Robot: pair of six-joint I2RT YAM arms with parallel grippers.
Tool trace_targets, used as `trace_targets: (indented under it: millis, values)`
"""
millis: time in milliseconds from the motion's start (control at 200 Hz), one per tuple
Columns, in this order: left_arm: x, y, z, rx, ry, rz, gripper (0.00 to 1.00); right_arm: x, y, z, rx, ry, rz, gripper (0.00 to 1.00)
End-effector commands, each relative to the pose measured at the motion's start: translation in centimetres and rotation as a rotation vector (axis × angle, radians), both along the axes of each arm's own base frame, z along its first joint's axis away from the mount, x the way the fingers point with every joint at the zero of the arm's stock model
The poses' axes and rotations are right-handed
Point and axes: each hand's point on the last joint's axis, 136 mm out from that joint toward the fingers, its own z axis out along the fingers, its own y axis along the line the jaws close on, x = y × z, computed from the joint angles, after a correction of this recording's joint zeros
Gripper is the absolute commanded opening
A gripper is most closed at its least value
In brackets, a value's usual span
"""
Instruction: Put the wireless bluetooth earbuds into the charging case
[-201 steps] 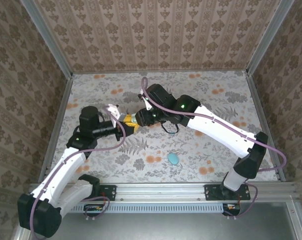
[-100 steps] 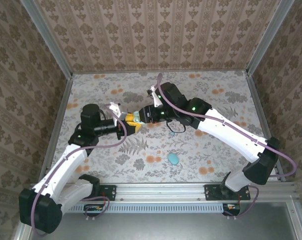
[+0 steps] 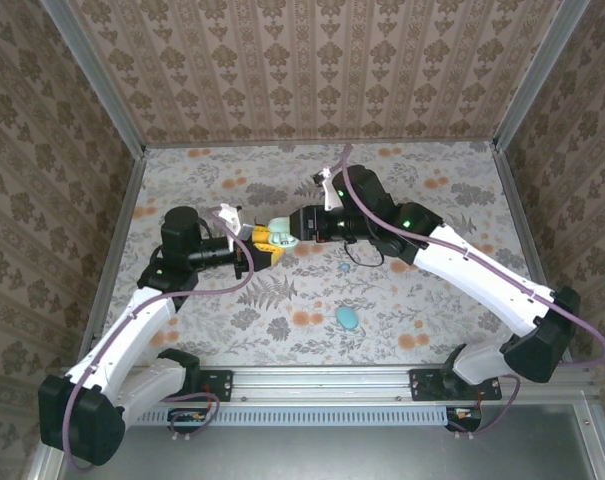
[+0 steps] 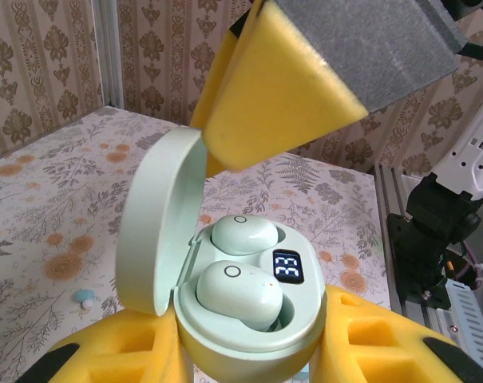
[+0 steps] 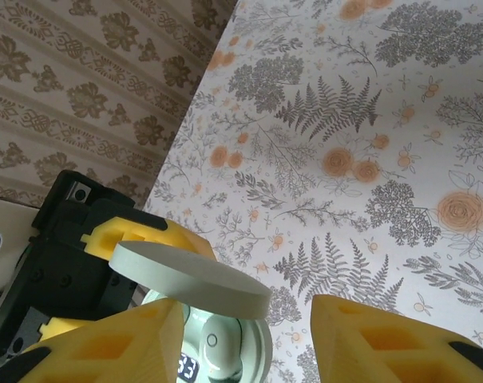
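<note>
From above, the right gripper (image 3: 300,222) is seen drawn back, jaws spread. Left wrist: the case (image 4: 301,323) is pinched by the left gripper (image 4: 245,363), both earbuds (image 4: 239,291) seated, insertion judged done. Right wrist: the lid (image 5: 189,281) is left open.

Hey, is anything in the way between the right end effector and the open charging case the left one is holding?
Nothing visible. The right end effector hangs right at the charging case, its fingers close to the raised lid; two pale earbuds sit in its wells.
</note>
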Motion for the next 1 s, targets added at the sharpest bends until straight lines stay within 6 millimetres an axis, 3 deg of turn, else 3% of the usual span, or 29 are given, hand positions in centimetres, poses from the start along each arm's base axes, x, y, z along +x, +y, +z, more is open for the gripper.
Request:
trace_targets:
  millis: [0, 265, 565, 760, 895, 995]
  values:
    - [-0.9, -0.4, 1.4, -0.031, -0.019, -0.056, 0.00, 0.0, -1.1, 3.3, 0.110, -0.060, -0.029, 0.47]
    - [-0.9, -0.5, 1.6, -0.039, -0.038, -0.064, 0.00, 0.3, -2.6, 4.0, 0.159, -0.058, -0.065, 0.52]
    - [-0.3, -0.5, 3.7, -0.062, -0.096, -0.040, 0.00, 0.0, -0.2, 2.0, 0.299, 0.107, 0.004, 0.64]
    - [0.5, -0.5, 4.9, -0.096, -0.127, -0.007, 0.00, -0.4, 1.5, 1.8, 0.415, 0.195, 0.063, 0.67]
    - [1.1, -0.7, 5.1, -0.104, -0.117, 0.006, 0.00, -0.6, 2.5, 2.1, 0.491, 0.238, 0.105, 0.66]
    - [1.4, -0.7, 5.0, -0.104, -0.105, 0.015, 0.00, -0.6, 3.0, 2.3, 0.527, 0.254, 0.125, 0.58]
